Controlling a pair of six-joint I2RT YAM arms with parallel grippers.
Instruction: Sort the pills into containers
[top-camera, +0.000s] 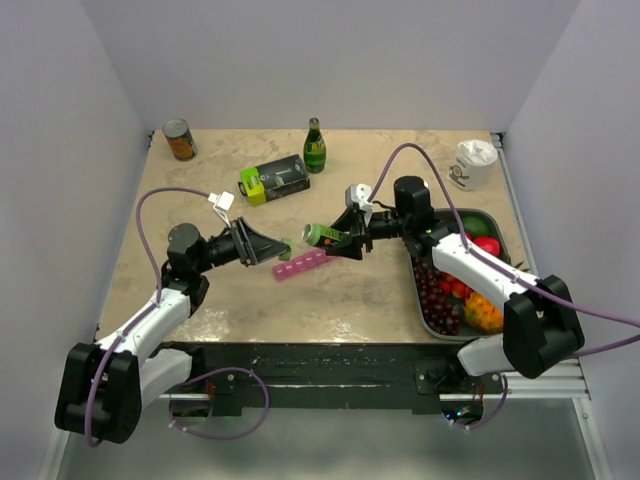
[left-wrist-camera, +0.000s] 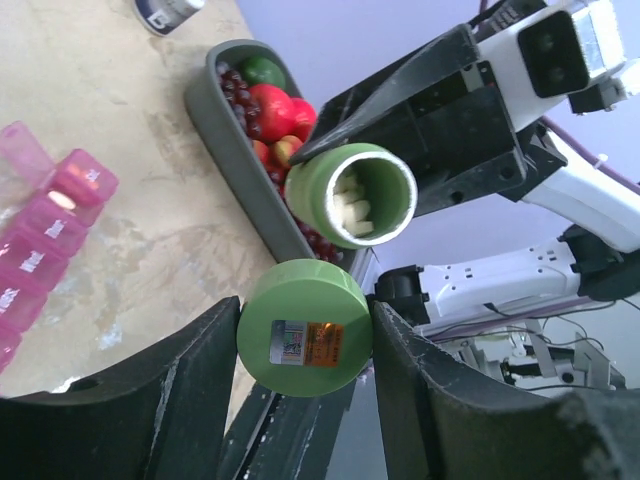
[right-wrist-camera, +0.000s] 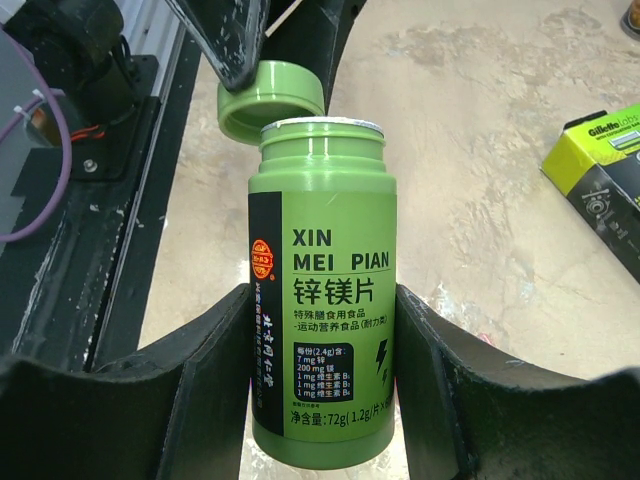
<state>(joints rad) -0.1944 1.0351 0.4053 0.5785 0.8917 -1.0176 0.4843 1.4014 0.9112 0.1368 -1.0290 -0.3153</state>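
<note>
My right gripper (top-camera: 337, 241) is shut on a green pill bottle (right-wrist-camera: 322, 300), which lies tilted with its open mouth toward the left arm. White pills (left-wrist-camera: 352, 208) show inside the bottle's mouth in the left wrist view. My left gripper (top-camera: 281, 244) is shut on the bottle's round green cap (left-wrist-camera: 305, 328), held just off the mouth. The containers, a pink pill-organiser strip (top-camera: 300, 264), lie on the table below the two grippers, and their compartments (left-wrist-camera: 40, 240) show at the left of the left wrist view.
A black-and-lime box (top-camera: 274, 179), a green glass bottle (top-camera: 315, 147) and a can (top-camera: 180, 140) stand at the back. A white cup (top-camera: 472, 163) is at the back right. A grey fruit tray (top-camera: 417, 290) lies along the right side.
</note>
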